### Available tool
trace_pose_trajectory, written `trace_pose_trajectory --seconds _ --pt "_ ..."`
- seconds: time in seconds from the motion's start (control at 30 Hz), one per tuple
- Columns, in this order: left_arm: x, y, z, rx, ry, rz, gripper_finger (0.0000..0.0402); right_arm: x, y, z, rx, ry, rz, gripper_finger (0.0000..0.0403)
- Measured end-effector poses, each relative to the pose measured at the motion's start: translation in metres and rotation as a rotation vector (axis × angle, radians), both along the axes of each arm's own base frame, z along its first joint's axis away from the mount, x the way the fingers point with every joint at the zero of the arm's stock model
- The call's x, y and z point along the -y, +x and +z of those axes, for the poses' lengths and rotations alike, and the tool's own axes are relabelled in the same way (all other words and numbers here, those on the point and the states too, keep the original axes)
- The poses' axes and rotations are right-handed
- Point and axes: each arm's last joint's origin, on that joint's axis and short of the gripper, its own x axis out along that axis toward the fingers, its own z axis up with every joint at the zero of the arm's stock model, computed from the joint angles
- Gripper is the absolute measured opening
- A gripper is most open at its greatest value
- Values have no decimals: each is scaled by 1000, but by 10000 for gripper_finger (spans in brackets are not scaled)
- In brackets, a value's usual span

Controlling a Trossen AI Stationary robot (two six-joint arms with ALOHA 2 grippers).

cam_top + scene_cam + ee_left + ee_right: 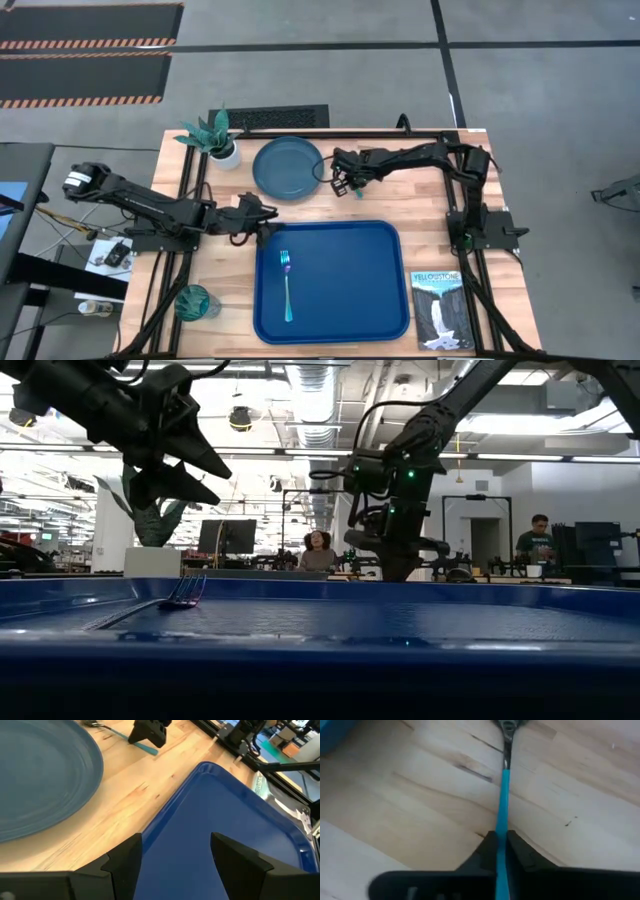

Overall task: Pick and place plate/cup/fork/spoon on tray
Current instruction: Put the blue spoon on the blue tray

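Note:
The spoon [505, 775], with a light blue handle and a dark bowl, lies on the wooden table just right of the teal-blue plate [288, 167]. My right gripper [347, 186] is shut on its handle. The fork [286, 285] lies inside the blue tray [385, 300], near its left side. The translucent teal cup [195, 302] stands on the table left of the tray's near corner. My left gripper [175, 865] hovers open above the tray's far-left corner [205, 770], holding nothing. My right gripper pinches the spoon's blue handle [503, 815] between its two fingers, at a point on the handle away from the bowl. The fingers slant down from above and close across the handle. The spoon still looks flat on the table, its bowl [508, 726] pointing away from the gripper.
A white pot with a teal plant [215, 140] stands at the table's far left, beside the plate. A book [440, 308] lies right of the tray, near the front edge. Bare wood shows between the plate and the tray. People sit in the room behind.

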Motion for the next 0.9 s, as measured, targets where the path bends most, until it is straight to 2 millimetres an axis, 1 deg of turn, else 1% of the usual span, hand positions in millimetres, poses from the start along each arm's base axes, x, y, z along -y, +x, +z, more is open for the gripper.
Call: trace_pose_trajectory --seconds 0.13,0.2,0.27,0.33,0.43,0.53,0.6,0.67,0.73,0.83,0.9 --pt "-4 1 0 10 -34 36 222 -2 -2 8 10 -5 3 15" --pt "-6 1 0 15 -51 57 222 -6 -3 13 8 -20 9 7" --pt "-9 1 0 21 -68 79 222 -13 -4 26 30 -45 22 4" --pt "-12 1 0 29 -91 107 222 -20 -4 45 79 -75 37 8" --pt "-18 3 1 53 -126 153 222 -37 -7 67 111 -114 72 5" --pt "-25 6 6 115 -155 184 222 -61 -9 89 166 -147 127 5" --pt "-29 8 9 151 -164 181 222 -76 -12 100 180 -181 141 8" --pt "-34 9 12 185 -177 176 222 -89 -15 105 170 -210 149 4" --pt "-38 10 14 202 -186 164 222 -97 -18 107 150 -243 149 3" --pt "-44 10 14 200 -184 156 222 -98 -17 104 121 -267 162 17" --pt "-46 10 14 194 -185 133 223 -91 -15 97 103 -225 173 39"
